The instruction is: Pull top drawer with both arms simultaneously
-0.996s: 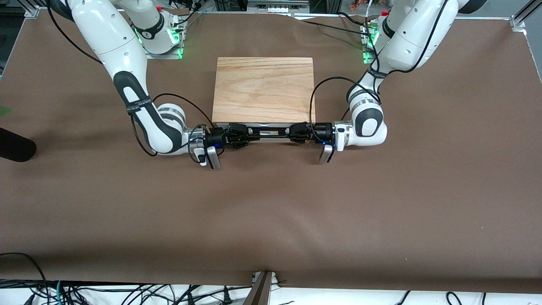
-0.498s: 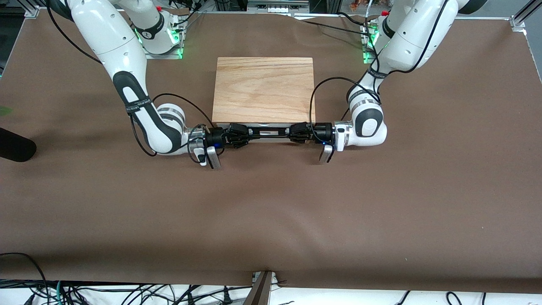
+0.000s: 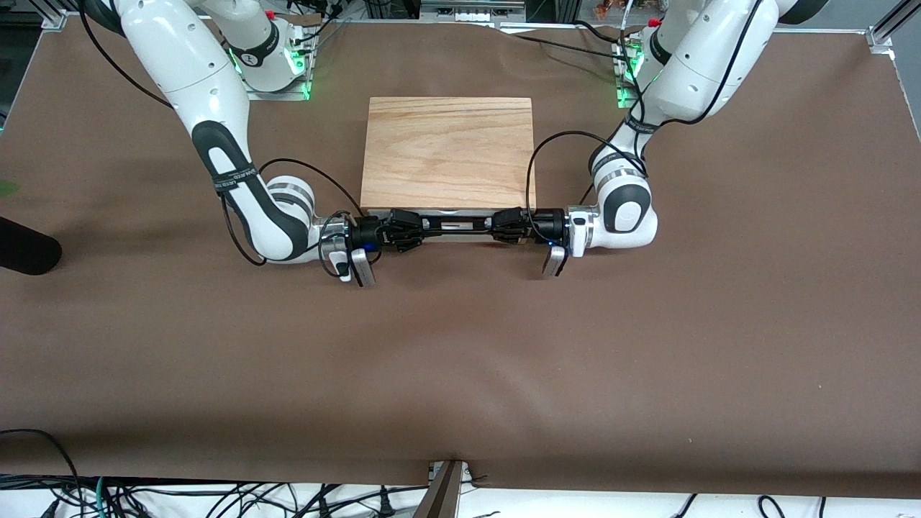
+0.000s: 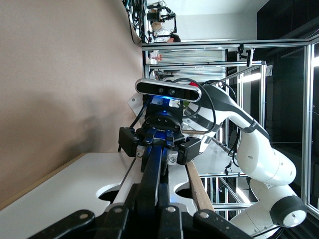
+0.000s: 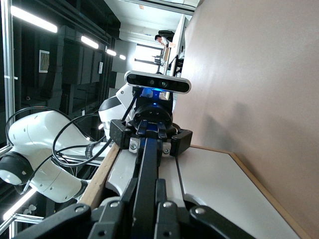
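Left gripper (image 3: 501, 226) and right gripper (image 3: 414, 226) both clamped on black bar handle (image 3: 456, 224) of top drawer (image 4: 65, 191); drawer seemingly barely open.

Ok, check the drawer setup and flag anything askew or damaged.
Nothing stands out. The cabinet sits square, the drawer looks barely out, and the left gripper and right gripper are shut on opposite ends of the handle, level with each other.
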